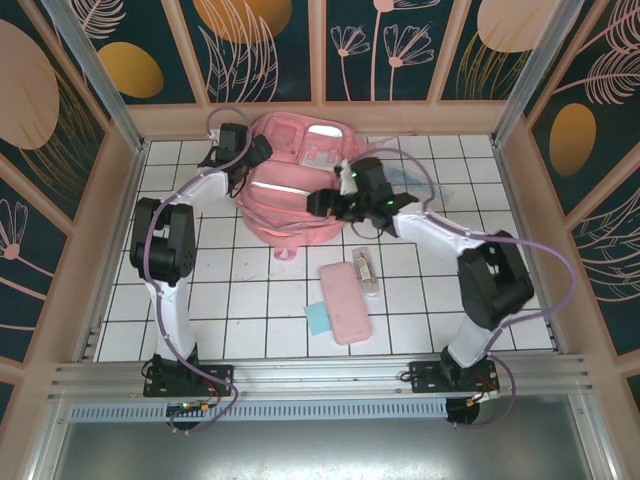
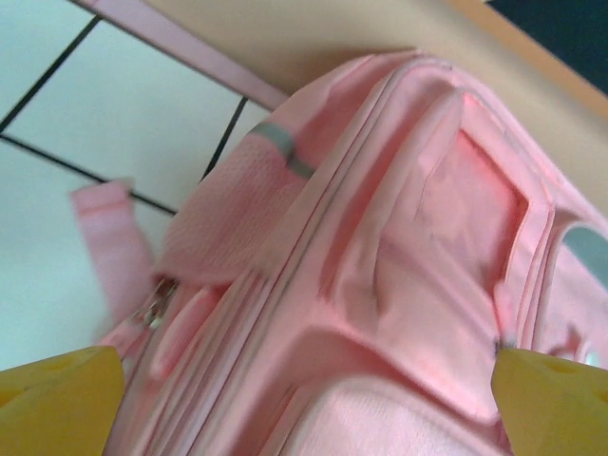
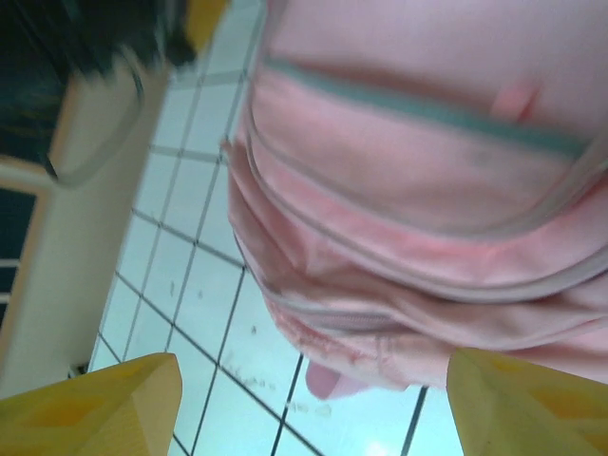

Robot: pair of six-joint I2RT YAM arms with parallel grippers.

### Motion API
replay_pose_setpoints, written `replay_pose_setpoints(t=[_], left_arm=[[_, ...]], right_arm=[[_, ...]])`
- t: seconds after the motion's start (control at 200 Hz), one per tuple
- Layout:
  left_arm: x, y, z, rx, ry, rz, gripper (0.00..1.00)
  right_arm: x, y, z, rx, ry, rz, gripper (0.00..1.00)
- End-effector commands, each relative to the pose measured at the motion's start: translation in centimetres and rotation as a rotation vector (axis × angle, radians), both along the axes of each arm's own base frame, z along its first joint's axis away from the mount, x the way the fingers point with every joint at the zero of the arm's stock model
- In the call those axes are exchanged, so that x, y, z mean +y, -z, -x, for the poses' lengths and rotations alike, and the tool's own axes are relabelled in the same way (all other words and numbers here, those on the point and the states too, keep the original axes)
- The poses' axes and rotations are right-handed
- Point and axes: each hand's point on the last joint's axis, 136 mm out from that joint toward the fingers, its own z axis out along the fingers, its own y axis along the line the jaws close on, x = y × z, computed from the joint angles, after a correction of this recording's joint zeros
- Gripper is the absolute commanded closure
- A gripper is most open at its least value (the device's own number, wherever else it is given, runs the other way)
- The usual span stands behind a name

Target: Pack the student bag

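The student bag [image 1: 290,190] is a large soft pink backpack lying at the back middle of the tiled table. My left gripper [image 1: 256,156] is at its upper left side. In the left wrist view the bag [image 2: 399,237] spans the frame, and the left gripper [image 2: 304,413] stands wide open just above the fabric, one yellow fingertip [image 2: 57,399] in each bottom corner. My right gripper [image 1: 322,203] hovers over the bag's right front. The right wrist view has the right gripper [image 3: 313,408] open over the bag's zippered edge [image 3: 380,313] and the white tiles, holding nothing.
A flat pink pencil case [image 1: 345,301] lies on the tiles in front of the bag, with a small blue note [image 1: 318,319] at its left and a pale clear item [image 1: 365,270] at its upper right. Wooden walls [image 1: 112,230] enclose the table.
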Motion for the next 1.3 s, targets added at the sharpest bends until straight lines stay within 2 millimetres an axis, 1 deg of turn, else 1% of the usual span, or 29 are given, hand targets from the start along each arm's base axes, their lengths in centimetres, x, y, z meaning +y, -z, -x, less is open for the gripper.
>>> replay_pose_setpoints(t=[0.0,0.035,0.085,0.11,0.16,0.225,0.27,0.34,0.41,0.44,0.465,0.525,0.56,0.6,0.685,0.771,0.846,0.931,1.006,1.091,1.136,1.221,1.291], left_arm=[[0.8,-1.3,3.4,0.045,0.016,-0.05,0.02],[0.5,-1.6,4.0,0.044,0.026,-0.032,0.01],[-0.2,-1.5,5.1,0.057,0.048,-0.007,0.02],[-0.6,-1.6,5.6,0.058,0.055,0.009,0.01],[-1.2,-1.0,6.9,0.074,0.066,0.037,0.02],[-2.0,-0.1,8.8,0.09,0.078,0.087,0.02],[-2.5,0.7,10.1,0.107,0.082,0.119,0.02],[-3.3,2.0,11.8,0.14,0.098,0.162,0.01],[-3.8,3.2,13.1,0.171,0.104,0.176,0.02],[-4.0,3.6,13.4,0.181,0.104,0.181,0.01],[-4.1,4.1,13.7,0.19,0.102,0.189,0.01],[-4.2,5.0,14.2,0.205,0.093,0.215,0.01],[-4.2,5.5,14.3,0.21,0.087,0.222,0.01],[-4.1,5.6,14.0,0.2,0.08,0.229,0.01],[-3.7,5.7,13.0,0.184,0.061,0.189,0.01],[-3.1,5.6,11.4,0.18,0.051,0.107,0.01],[-2.7,5.0,10.1,0.187,0.063,0.021,0.01],[-2.2,3.3,9.1,0.176,0.091,-0.081,0.02],[-1.6,1.7,9.0,0.17,0.112,-0.17,0.03],[-1.9,0.3,9.3,0.167,0.175,-0.276,0.06],[-2.5,-0.1,9.5,0.17,0.22,-0.322,0.07],[-4.3,-0.6,10.2,0.175,0.318,-0.391,0.09],[-5.1,-0.9,10.5,0.188,0.341,-0.445,0.09]], right_arm=[[-5.4,-1.8,-3.2,-0.082,0.131,0.068,0.26],[-6.9,-1.4,-4.3,-0.075,0.178,0.081,0.26],[-8.7,-0.8,-5.7,-0.072,0.236,0.092,0.26],[-9.3,-0.4,-6.3,-0.068,0.257,0.096,0.26],[-10.2,0.3,-7.5,-0.066,0.291,0.094,0.27],[-10.4,1.6,-9.0,-0.06,0.312,0.096,0.3],[-10.1,2.8,-10.0,-0.053,0.318,0.099,0.33],[-9.7,4.9,-11.4,-0.017,0.322,0.101,0.41],[-9.2,7.1,-12.6,0.019,0.33,0.102,0.47],[-9.1,8.0,-13.0,0.04,0.336,0.103,0.49],[-9.0,8.8,-13.2,0.056,0.339,0.102,0.52],[-8.6,10.1,-13.2,0.092,0.337,0.084,0.6],[-8.3,10.8,-12.8,0.11,0.328,0.069,0.66],[-8.0,11.4,-12.2,0.127,0.32,0.059,0.71],[-7.3,12.5,-10.4,0.164,0.309,0.059,0.8],[-6.2,13.5,-8.0,0.198,0.286,0.058,0.83],[-4.6,13.6,-5.8,0.227,0.25,0.017,0.84],[-2.7,13.3,-3.8,0.246,0.203,-0.03,0.83],[-2.4,12.7,-3.0,0.25,0.194,-0.032,0.75],[-3.4,11.4,-2.9,0.237,0.212,-0.021,0.69],[-4.3,10.3,-2.9,0.221,0.224,-0.021,0.65],[-6.0,8.3,-2.9,0.189,0.24,-0.018,0.58],[-7.8,6.9,-3.3,0.157,0.268,0.007,0.52]])
